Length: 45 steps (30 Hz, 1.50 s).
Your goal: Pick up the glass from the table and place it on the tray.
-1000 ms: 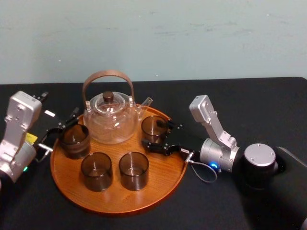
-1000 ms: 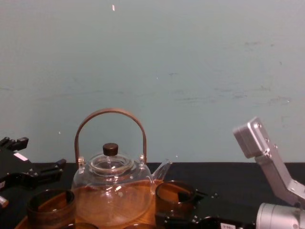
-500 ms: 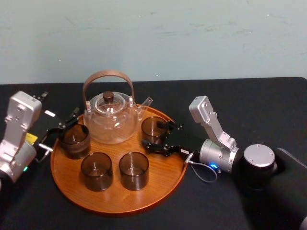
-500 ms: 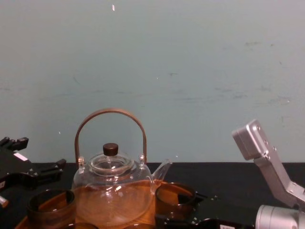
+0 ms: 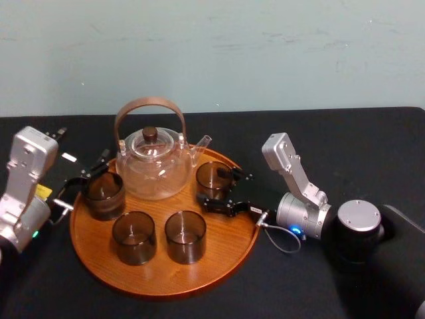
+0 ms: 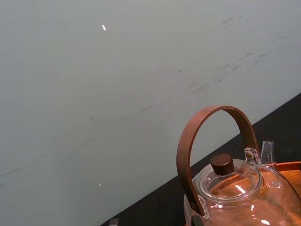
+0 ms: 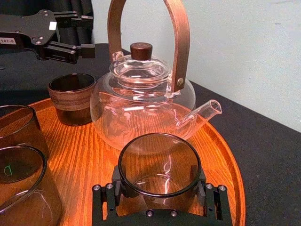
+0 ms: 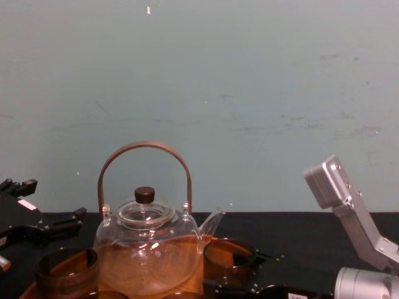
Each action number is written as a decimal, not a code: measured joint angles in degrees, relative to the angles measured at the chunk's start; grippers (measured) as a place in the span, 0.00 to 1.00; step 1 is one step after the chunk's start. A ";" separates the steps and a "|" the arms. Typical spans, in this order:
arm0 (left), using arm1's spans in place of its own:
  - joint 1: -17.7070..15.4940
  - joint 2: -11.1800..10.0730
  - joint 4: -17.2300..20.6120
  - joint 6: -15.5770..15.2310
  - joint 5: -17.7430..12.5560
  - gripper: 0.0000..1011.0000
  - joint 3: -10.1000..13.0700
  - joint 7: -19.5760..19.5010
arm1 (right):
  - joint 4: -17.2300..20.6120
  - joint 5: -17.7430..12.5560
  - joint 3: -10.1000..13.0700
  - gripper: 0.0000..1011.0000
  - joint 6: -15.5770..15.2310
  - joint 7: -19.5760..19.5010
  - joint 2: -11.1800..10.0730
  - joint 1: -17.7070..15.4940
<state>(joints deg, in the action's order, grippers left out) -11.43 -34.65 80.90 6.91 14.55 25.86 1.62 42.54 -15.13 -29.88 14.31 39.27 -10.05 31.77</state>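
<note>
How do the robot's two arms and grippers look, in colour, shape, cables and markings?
The left arm and right arm are silver-grey with boxy wrist blocks. The right arm carries a blue light and a looped grey cable. The left gripper is black with a white label; the right gripper is black with small screws.

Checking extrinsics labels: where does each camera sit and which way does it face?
Head: high, looking down on tray, teapot; left claw, right claw show.
Chest: low, facing across the table; left claw, right arm show.
Left wrist: tilted, facing wall and teapot top.
Right wrist: low over tray, facing teapot; right claw around a glass.
Shared: all four see the teapot.
</note>
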 joint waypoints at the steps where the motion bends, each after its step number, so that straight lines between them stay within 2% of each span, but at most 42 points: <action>1: 0.00 0.00 0.00 0.00 0.00 0.99 0.00 0.00 | 0.00 0.00 0.00 0.89 0.00 0.00 0.00 0.00; 8: 0.00 0.00 0.00 0.00 0.00 0.99 0.00 0.00 | 0.06 -0.03 0.00 0.99 -0.01 0.00 -0.03 -0.04; 34: 0.00 0.00 0.00 0.00 0.00 0.99 0.00 0.00 | 1.39 -1.34 0.78 0.99 0.47 1.64 -0.49 -0.73; 45: 0.00 0.00 0.00 0.00 0.00 0.99 0.00 0.00 | 3.29 -1.60 0.86 0.99 -0.05 1.42 -1.12 -1.22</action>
<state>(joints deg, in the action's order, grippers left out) -11.43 -34.64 80.90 6.91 14.55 25.86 1.62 45.83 -16.73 -29.02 14.26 40.69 -11.17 30.54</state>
